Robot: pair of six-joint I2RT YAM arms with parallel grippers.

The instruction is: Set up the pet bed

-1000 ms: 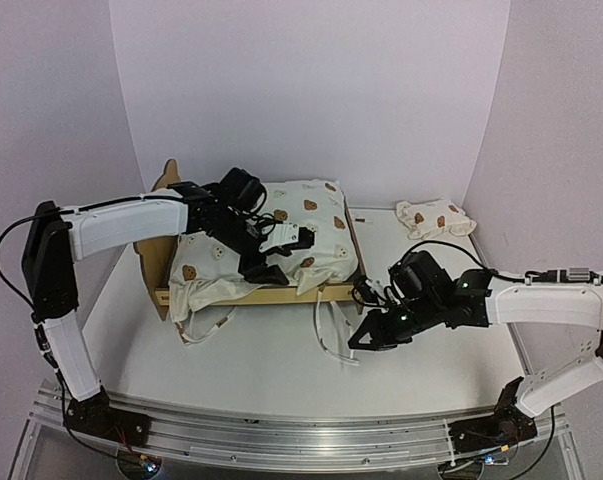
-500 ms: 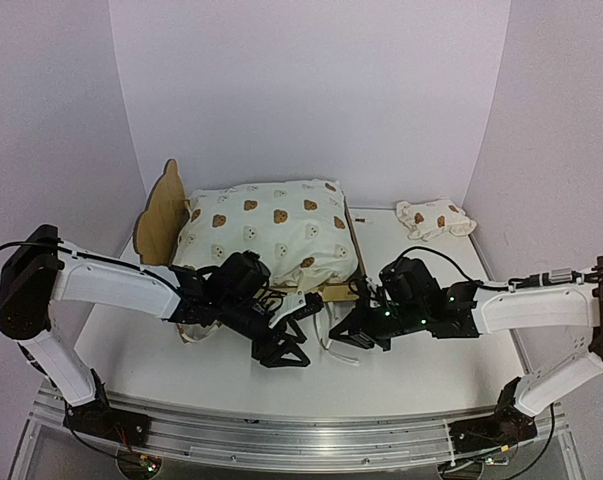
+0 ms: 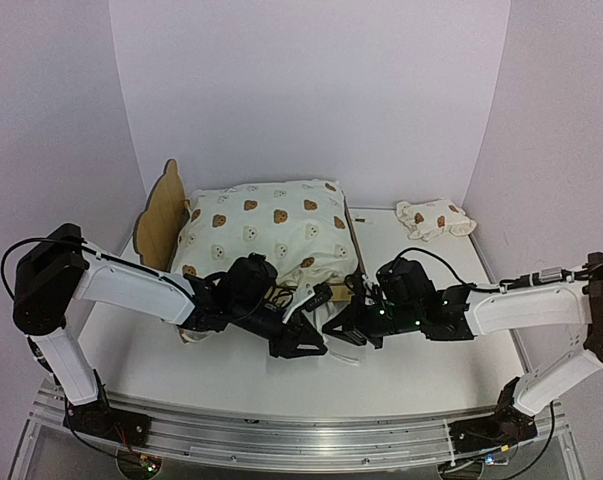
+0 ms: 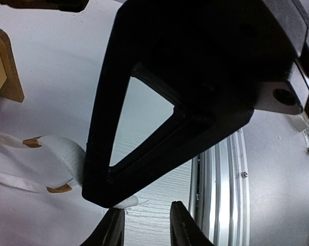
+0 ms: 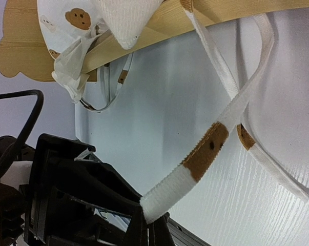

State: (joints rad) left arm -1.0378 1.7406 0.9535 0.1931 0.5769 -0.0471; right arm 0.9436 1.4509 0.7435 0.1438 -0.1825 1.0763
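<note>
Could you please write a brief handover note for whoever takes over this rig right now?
Left gripper open, empty, in front of the bed.
Right gripper beside it, shut on the end of a cushion tie.
The cushion lies on the bed frame; pillow lies on the table right of the bed.
Done: cushion in place.
Left: ties hang loose at the front, pillow not yet on the bed.

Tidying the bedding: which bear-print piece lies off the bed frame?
The small pillow, alone on the table at far right; the big cushion sits on the wooden frame.
</note>
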